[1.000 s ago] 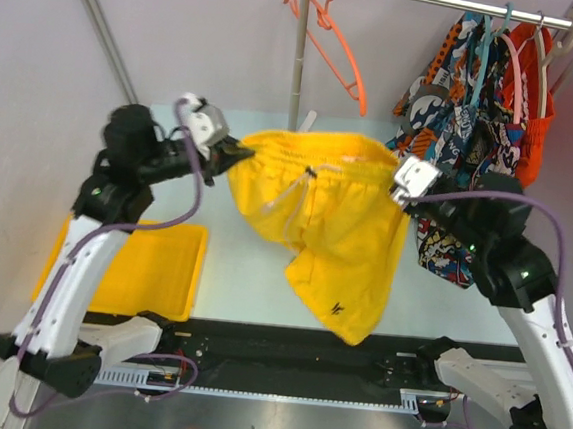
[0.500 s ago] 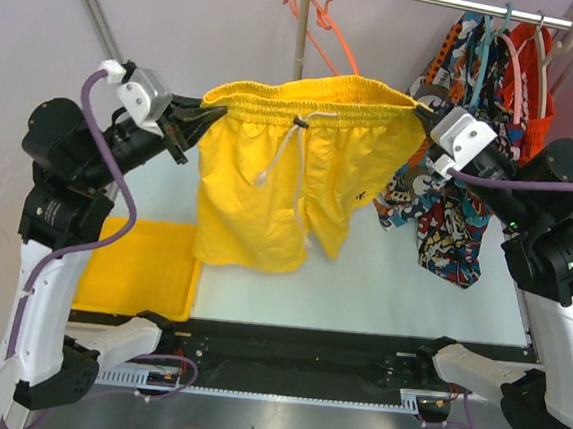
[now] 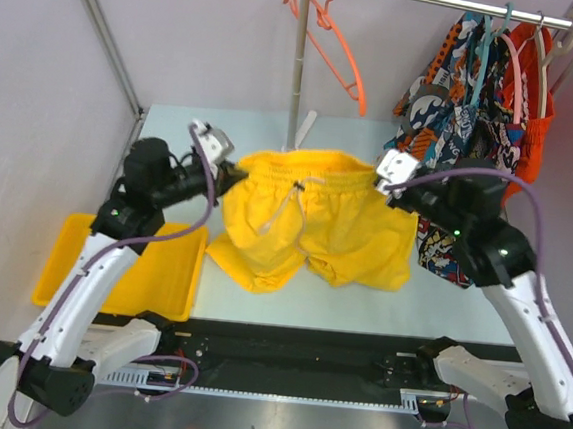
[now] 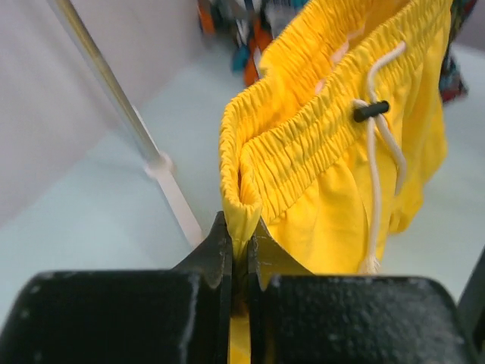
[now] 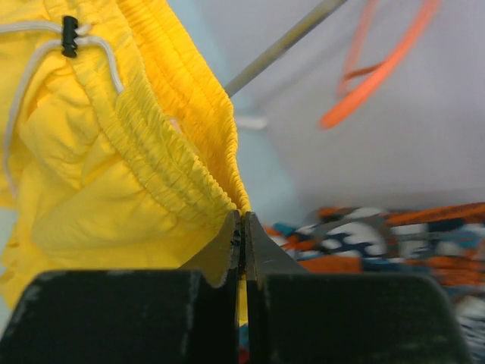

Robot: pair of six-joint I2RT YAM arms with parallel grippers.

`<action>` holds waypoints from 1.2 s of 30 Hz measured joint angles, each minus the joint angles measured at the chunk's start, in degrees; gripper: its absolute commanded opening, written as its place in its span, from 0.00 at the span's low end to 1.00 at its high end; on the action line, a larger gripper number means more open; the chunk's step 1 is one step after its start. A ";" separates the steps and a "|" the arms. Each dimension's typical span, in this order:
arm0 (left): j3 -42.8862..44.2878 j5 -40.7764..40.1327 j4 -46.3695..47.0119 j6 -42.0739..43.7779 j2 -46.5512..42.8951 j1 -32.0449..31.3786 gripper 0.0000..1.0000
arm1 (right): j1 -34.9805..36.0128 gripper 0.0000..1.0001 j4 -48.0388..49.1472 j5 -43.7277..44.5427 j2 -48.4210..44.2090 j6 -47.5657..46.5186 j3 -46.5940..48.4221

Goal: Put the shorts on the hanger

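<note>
Top external view: one pair of yellow shorts (image 3: 311,222) is stretched by its waistband between two grippers, with both legs hanging in the air above the table (image 3: 339,299). The left gripper (image 3: 240,175) is pinched tight on one waistband corner and the right gripper (image 3: 401,187) on the other; both wrist views show the jaws nearly together with elastic between them. One orange hanger (image 3: 342,59) hangs from the rail (image 3: 446,0), well apart from the shorts. One yellow tray (image 3: 151,273) lies at the left.
</note>
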 measured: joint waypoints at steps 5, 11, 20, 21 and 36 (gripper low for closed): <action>-19.28 0.50 0.07 8.44 -1.22 -1.70 0.12 | 0.26 0.00 0.11 -3.26 1.09 0.98 -17.00; -35.85 -1.20 -0.31 18.27 -1.79 -7.13 0.19 | 4.57 0.00 -0.09 -5.46 0.46 0.50 -33.81; -37.70 -2.49 -4.09 29.90 -0.63 -8.48 0.68 | 10.25 0.47 -0.74 -4.81 -1.95 -0.17 -39.89; -37.70 -2.38 -5.60 30.97 -1.27 -8.48 0.72 | 10.54 0.55 -1.49 -4.57 -2.67 0.15 -39.89; -15.32 -1.18 -15.80 18.12 -11.78 -5.29 1.00 | 10.40 0.94 -3.32 7.13 -8.50 15.69 -11.87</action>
